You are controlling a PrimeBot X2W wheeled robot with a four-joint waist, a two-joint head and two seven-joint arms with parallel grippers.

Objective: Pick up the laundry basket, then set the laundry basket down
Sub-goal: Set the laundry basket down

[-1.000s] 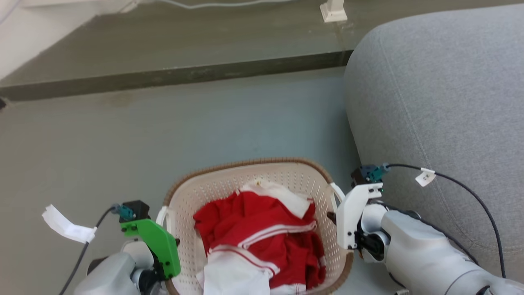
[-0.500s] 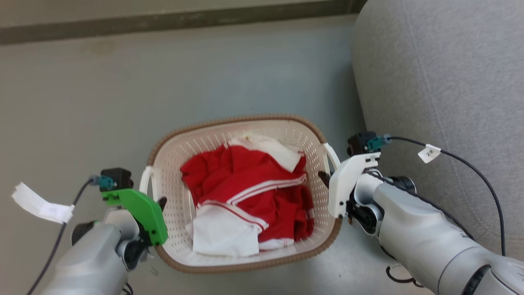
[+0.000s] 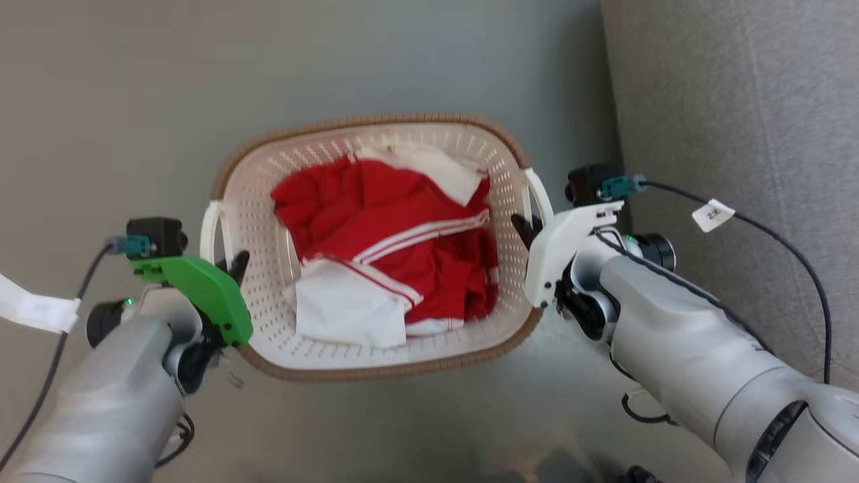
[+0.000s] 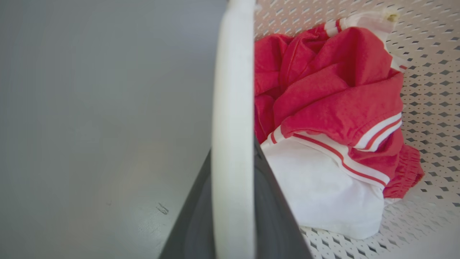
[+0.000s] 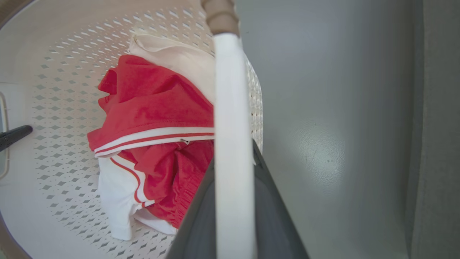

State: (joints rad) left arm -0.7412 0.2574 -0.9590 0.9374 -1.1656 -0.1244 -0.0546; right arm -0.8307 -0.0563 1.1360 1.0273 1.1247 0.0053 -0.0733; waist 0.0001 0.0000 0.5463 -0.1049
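Note:
The laundry basket (image 3: 376, 122), cream perforated plastic with a brown woven rim, sits mid-frame in the head view and holds red and white clothes (image 3: 389, 235). My left gripper (image 3: 236, 263) is shut on its left white handle (image 3: 213, 231), and my right gripper (image 3: 525, 227) on the right handle (image 3: 540, 194). In the left wrist view the handle (image 4: 231, 90) runs up between my dark fingers (image 4: 276, 216). The right wrist view shows the other handle (image 5: 230, 108) the same way, with the basket's inner wall (image 5: 64, 64) at the left. I cannot tell whether the basket touches the floor.
A grey sofa (image 3: 738, 100) stands close along the basket's right side, beside my right arm. Grey floor (image 3: 121, 100) spreads to the left and beyond the basket. Cables with white tags hang from both wrists.
The head camera has tilted down, so the step and white post left the picture and the basket sits higher in it. Both grippers stay on the handles.

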